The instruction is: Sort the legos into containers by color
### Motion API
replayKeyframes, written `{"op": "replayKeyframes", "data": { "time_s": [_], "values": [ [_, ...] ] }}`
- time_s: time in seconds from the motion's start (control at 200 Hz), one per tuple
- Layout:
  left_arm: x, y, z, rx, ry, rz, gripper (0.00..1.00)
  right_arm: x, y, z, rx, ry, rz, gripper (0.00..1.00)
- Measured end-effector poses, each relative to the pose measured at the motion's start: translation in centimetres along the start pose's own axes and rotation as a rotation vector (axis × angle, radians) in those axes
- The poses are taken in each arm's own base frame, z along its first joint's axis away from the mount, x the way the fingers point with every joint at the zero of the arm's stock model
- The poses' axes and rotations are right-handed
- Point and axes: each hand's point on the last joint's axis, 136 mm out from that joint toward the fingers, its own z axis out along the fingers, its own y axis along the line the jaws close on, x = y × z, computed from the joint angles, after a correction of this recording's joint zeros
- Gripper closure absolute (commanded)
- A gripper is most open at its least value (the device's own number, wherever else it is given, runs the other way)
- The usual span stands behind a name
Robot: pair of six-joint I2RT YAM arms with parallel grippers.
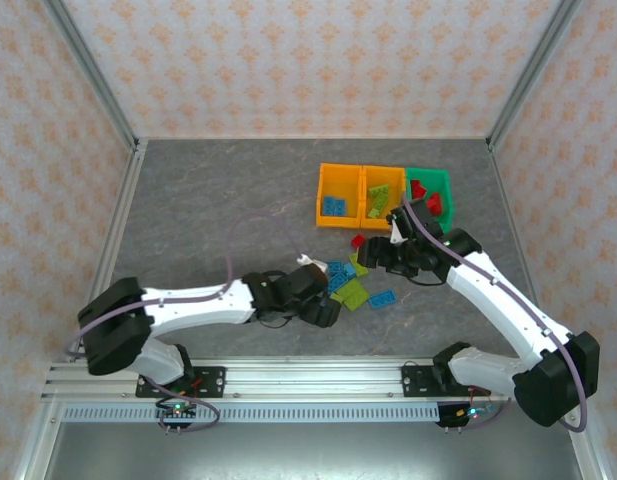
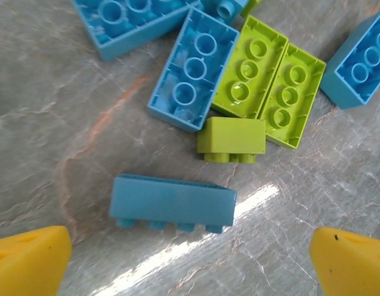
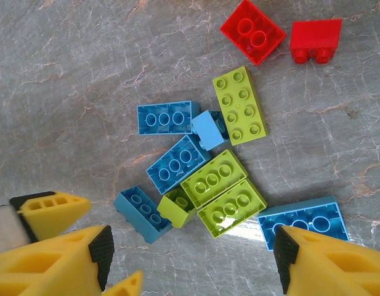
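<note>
Loose legos (image 1: 350, 283) lie mid-table in a mixed pile. In the left wrist view a blue brick (image 2: 172, 201) rests on its side between my spread yellow fingertips (image 2: 29, 259), untouched. Beyond it lie a small lime brick (image 2: 231, 139), two upturned lime bricks (image 2: 257, 66) and more blue ones. My left gripper (image 2: 190, 271) (image 1: 331, 302) is open at the pile's near edge. My right gripper (image 3: 190, 265) (image 1: 380, 262) hangs open above the pile, over lime bricks (image 3: 231, 206), blue bricks (image 3: 177, 163) and two red bricks (image 3: 252, 31).
Two orange bins (image 1: 338, 196) (image 1: 381, 196) and a green bin (image 1: 429, 193) stand side by side behind the pile, holding blue, lime and red bricks in that order. A red brick (image 1: 358, 240) lies just in front of them. Bare grey tabletop stretches left.
</note>
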Motion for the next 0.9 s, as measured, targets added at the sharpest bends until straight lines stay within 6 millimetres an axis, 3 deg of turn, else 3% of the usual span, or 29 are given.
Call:
{"op": "replayKeyframes", "data": {
  "time_s": [0.25, 0.52, 0.741, 0.901],
  "values": [
    [1.6, 0.8, 3.1, -0.083, 0.108, 0.07, 0.01, 0.0, -0.3, -0.4, 0.01, -0.023, -0.008, 0.28],
    [2.1, 1.4, 4.5, -0.126, 0.134, 0.12, 0.23, 0.4, -0.9, -0.1, 0.025, -0.017, -0.005, 0.28],
    [1.2, 1.2, 5.2, -0.151, 0.122, 0.144, 0.42, 0.4, -0.9, 0.0, 0.026, -0.015, -0.005, 0.28],
    [1.0, 1.1, 5.0, -0.144, 0.114, 0.144, 0.44, 0.7, -1.2, 0.2, 0.032, -0.007, -0.002, 0.28]
  ]
}}
